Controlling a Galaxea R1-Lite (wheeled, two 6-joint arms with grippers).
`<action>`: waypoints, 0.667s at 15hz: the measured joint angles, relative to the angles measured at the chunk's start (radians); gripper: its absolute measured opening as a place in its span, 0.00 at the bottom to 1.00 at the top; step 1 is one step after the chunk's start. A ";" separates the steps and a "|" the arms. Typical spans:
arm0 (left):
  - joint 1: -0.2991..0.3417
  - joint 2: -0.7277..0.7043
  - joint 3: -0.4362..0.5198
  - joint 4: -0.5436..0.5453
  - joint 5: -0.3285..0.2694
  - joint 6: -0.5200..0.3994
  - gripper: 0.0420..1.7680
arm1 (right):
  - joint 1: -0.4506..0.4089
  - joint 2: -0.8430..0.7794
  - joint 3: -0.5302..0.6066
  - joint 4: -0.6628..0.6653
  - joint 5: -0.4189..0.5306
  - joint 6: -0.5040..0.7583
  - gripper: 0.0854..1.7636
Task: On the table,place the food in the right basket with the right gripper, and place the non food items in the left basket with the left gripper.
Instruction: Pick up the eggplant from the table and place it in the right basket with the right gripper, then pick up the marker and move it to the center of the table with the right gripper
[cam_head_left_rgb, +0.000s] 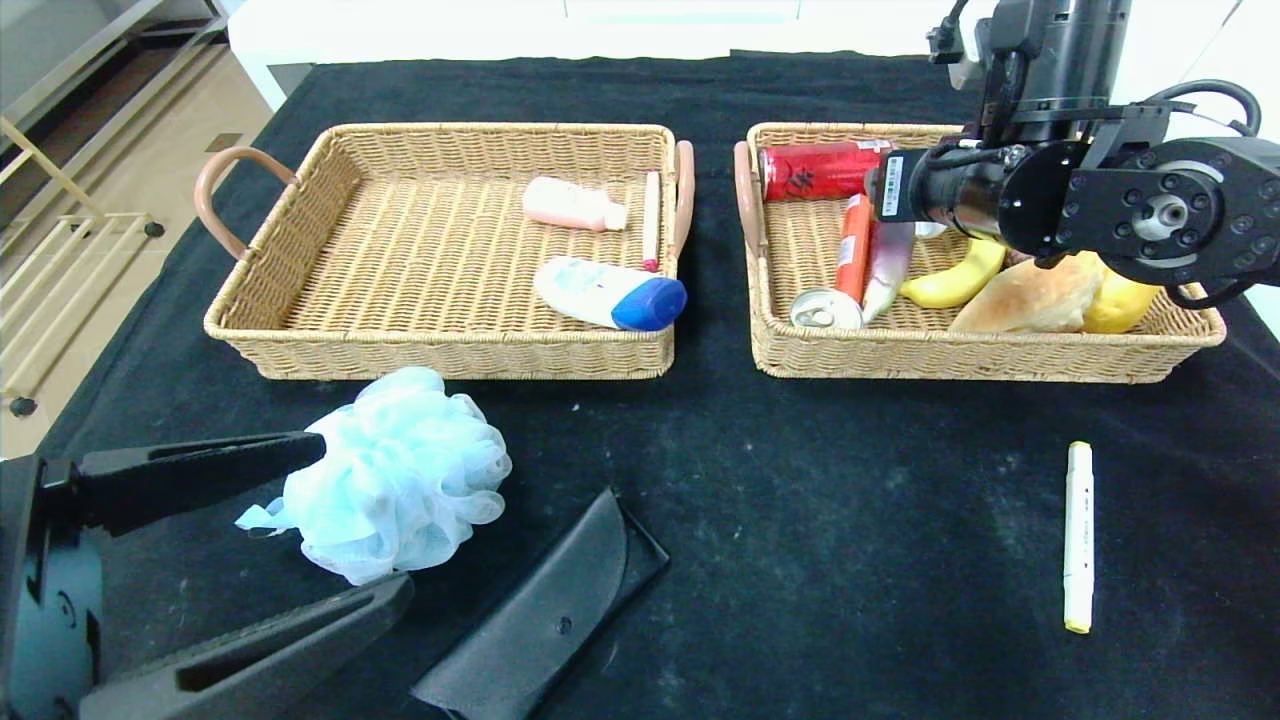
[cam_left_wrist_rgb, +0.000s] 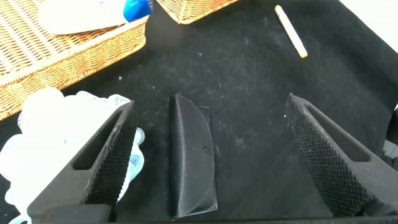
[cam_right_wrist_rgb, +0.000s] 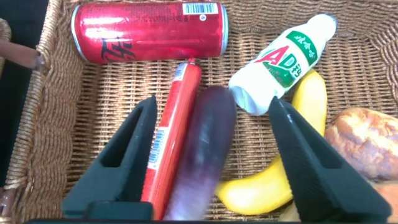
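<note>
now r gripper (cam_right_wrist_rgb: 211, 124) spread over eggplant (cam_right_wrist_rgb: 202, 149) in right basket (cam_head_left_rgb: 1000, 355); l gripper (cam_left_wrist_rgb: 208, 155) wide apart above glasses case (cam_left_wrist_rgb: 193, 155).

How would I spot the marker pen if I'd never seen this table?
Start at the right basket on the black table. Come toward the robot from its front wall onto bare cloth: the marker lies there alone, its length running away from the robot. It is a thin white stick with a yellow tip at its near end, far slimmer than the black case and blue pouf off to the left.
</note>
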 joint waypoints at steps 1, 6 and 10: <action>0.000 0.000 0.000 0.000 0.000 0.000 0.97 | 0.002 -0.001 0.001 0.001 0.000 0.000 0.78; 0.000 -0.002 0.000 0.000 0.000 0.000 0.97 | 0.025 -0.062 0.055 0.039 0.002 0.005 0.86; 0.000 -0.002 0.001 0.000 0.000 0.000 0.97 | 0.052 -0.171 0.159 0.143 -0.001 0.026 0.90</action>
